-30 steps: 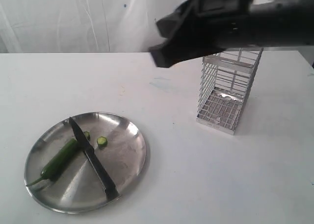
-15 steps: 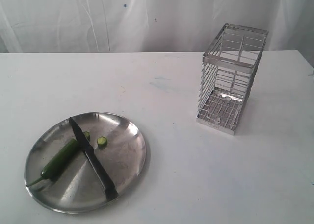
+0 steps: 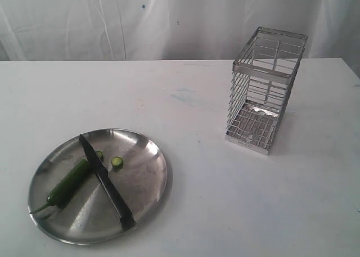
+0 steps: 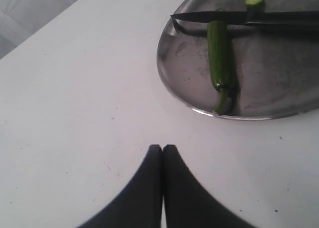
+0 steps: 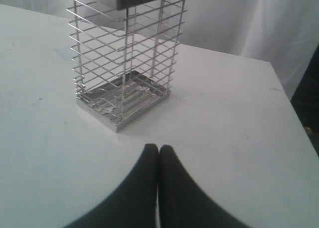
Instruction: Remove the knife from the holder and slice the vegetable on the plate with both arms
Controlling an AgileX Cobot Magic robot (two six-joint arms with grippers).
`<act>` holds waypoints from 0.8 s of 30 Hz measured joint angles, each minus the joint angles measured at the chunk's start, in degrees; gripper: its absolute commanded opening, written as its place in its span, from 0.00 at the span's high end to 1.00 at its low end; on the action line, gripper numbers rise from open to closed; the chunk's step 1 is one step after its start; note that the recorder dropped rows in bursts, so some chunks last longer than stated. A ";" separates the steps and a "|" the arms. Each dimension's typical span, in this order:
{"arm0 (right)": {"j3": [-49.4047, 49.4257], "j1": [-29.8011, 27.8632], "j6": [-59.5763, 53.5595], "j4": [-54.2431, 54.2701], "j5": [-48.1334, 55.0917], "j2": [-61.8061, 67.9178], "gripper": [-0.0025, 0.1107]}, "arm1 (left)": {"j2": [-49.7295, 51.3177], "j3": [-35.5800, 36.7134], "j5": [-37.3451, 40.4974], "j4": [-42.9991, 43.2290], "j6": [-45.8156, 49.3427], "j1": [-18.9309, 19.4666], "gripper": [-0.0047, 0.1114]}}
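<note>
A second ago a black arm crossed the top of the exterior view; it is now gone, and both arms are off the scene, the left gripper (image 4: 162,153) and right gripper (image 5: 158,153) each with fingers pressed together on nothing. The slim dark-bladed knife (image 3: 106,181) lies across the round steel plate (image 3: 143,181), touching the slender green chili (image 3: 68,182), with two cut slices (image 3: 116,163) beside it. The tall silver wire holder (image 3: 264,91) stands well apart, so the slicing appears finished.

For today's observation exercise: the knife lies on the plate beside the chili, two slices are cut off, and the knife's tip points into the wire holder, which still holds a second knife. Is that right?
Not quite. The holder is empty, as the exterior and right wrist views show, and the knife lies wholly on the plate, far from it. The chili and slices are as stated.
</note>
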 measured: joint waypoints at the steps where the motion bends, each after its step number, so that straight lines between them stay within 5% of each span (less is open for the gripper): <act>1: 1.20 -0.95 0.00 0.00 -0.28 -1.36 0.98 | 0.00 0.00 0.00 0.00 0.00 0.00 0.96; 9: 5.26 -6.54 0.00 -0.33 1.23 -9.02 0.98 | 0.00 0.00 0.00 0.00 0.00 0.00 0.96; 24: 5.26 -6.77 9.16 2.68 -0.92 -9.14 0.98 | 0.00 0.00 0.00 0.00 0.00 0.00 0.96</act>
